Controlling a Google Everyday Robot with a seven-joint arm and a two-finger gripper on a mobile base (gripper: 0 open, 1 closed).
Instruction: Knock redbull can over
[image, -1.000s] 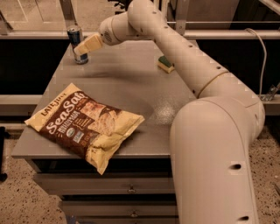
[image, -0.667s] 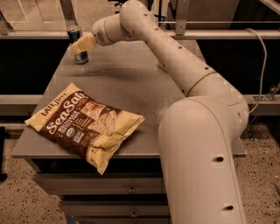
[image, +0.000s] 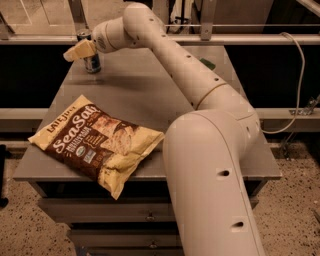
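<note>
The redbull can stands upright near the far left corner of the grey table; I see its silver top and blue side. My gripper reaches over from the right and sits right in front of the can's upper half, its tan fingers pointing left and covering part of the can. Whether the fingers touch the can I cannot tell.
A large brown and yellow sea salt chip bag lies flat at the front left of the table, overhanging the front edge. My arm crosses the table's right half. A small green object lies at the far right. Drawers sit under the table.
The gripper has swung further left along the table's far edge and now overlaps the can's upper part. The can still stands upright in the same spot.
</note>
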